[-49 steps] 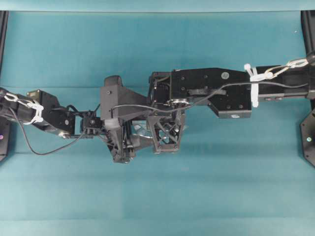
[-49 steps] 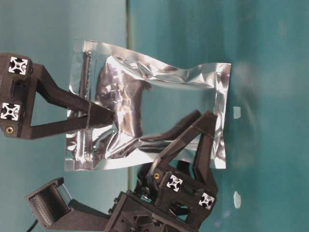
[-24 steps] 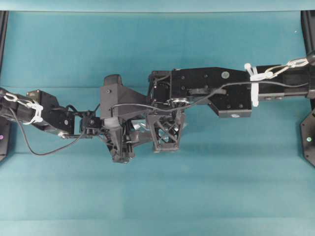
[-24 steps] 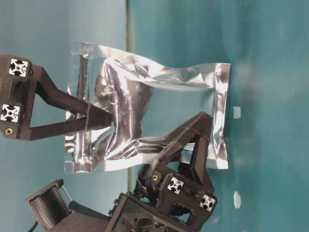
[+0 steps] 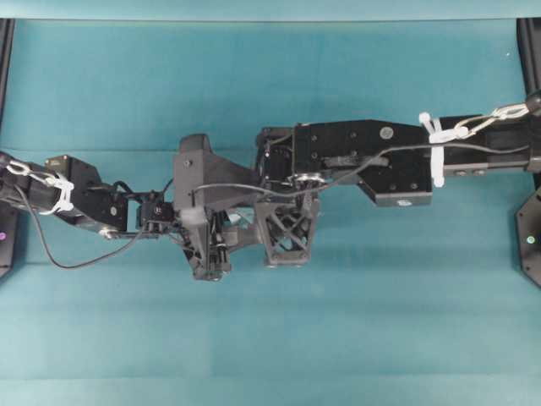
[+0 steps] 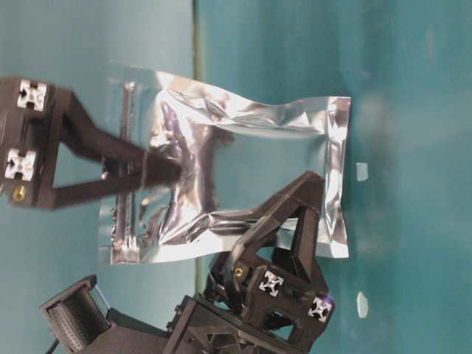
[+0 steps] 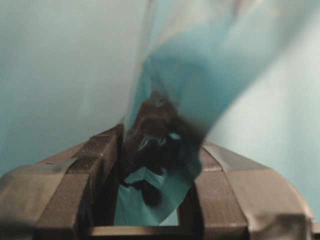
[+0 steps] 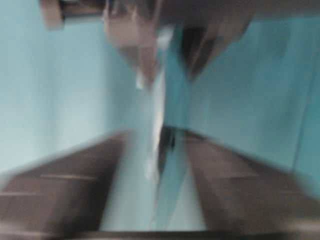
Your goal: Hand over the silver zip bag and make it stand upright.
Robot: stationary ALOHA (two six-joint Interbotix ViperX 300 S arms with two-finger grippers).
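Note:
The silver zip bag hangs in the air, a crinkled foil pouch with its zip strip toward the left of the table-level view. My left gripper comes from the bottom of that view and is shut on the bag's lower edge near the end opposite the zip. In the left wrist view the foil is pinched between the fingers. My right gripper is at the zip end, blurred. In its wrist view its jaws stand apart with the bag's thin edge between them, untouched. From overhead both grippers meet at mid-table.
Teal cloth covers the table. Dark frame posts stand at the far corners. Two small white specks lie on the cloth near the bag's closed end.
My right gripper, shut on the zip end a second ago, has opened and shifted slightly. The left gripper closed on the bag and keeps hold. The bag has barely moved.

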